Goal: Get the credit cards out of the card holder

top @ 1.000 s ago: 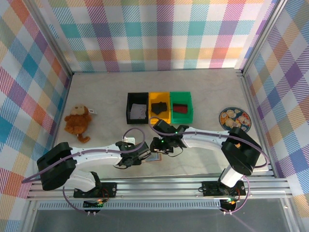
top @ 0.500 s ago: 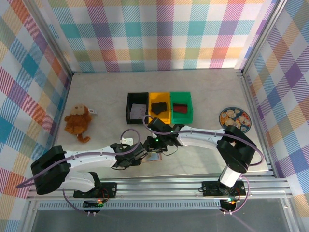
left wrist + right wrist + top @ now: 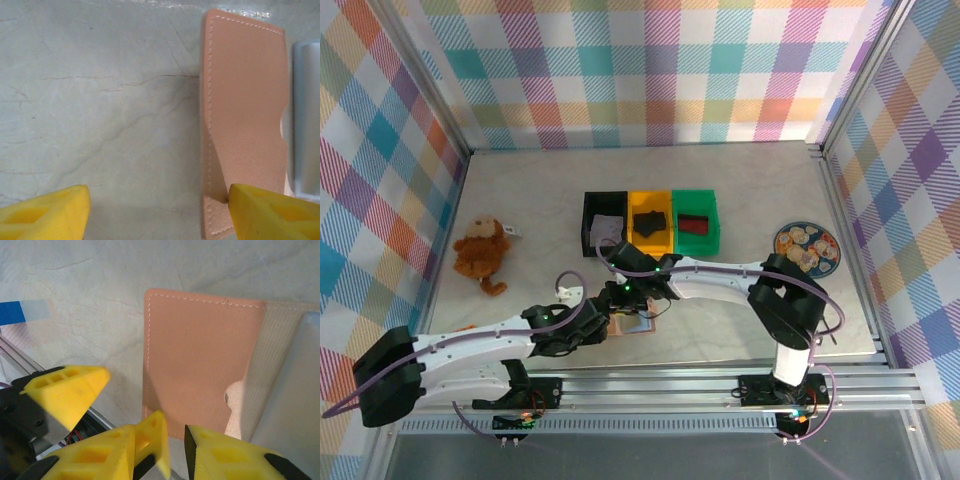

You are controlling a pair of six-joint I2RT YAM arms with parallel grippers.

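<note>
One marbled, matte grey table (image 3: 750, 210) carries everything. At its near edge, centre, the card holder (image 3: 243, 125) lies open and flat: rectangular, grained pinkish-tan leather, pale stitched border, smooth blue-grey lining (image 3: 306, 115) alongside. Its long axis appears to run left-right. My left gripper (image 3: 160, 215) stands spread, one yellow fingertip touching the leather. My right gripper (image 3: 176, 452) is narrowly parted, pinching nothing.

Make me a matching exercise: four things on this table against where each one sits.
Things:
1. toy monkey
2. plate
3. card holder
4. yellow bin

Places:
A. near edge, centre
B. left side
C. centre, further back
D. right side

Pairs: 1-B, 2-D, 3-A, 4-C
</note>
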